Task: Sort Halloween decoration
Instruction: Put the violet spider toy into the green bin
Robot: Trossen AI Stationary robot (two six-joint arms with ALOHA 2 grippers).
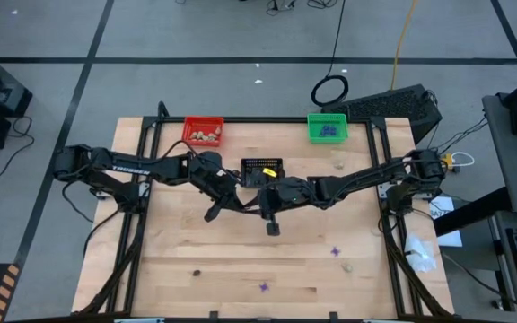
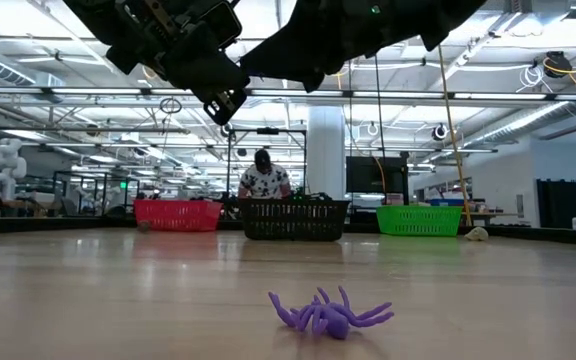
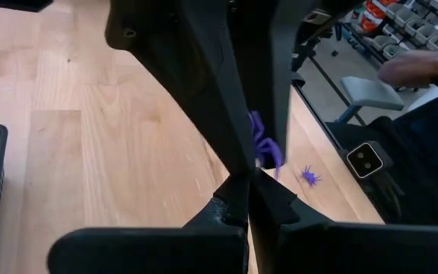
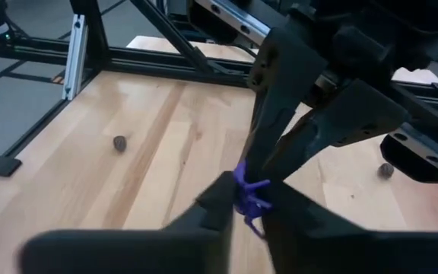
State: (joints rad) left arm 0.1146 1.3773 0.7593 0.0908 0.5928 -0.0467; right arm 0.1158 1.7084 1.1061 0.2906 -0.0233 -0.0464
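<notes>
Handover in progress above mid-counter [image 1: 240, 269], near black basket [image 1: 261, 167]. Left gripper [image 3: 243, 199] jaws pressed together, pinching a purple spider [image 3: 263, 144]; right gripper [image 4: 243, 202] jaws pinch the same spider [image 4: 249, 194] between them. Risk: both grips on one tiny trinket, so a mistimed release could tear it or drop it. Other purple spiders lie loose at the near edge [image 1: 263, 287]; green basket [image 1: 327, 126] holds purple ones
</notes>
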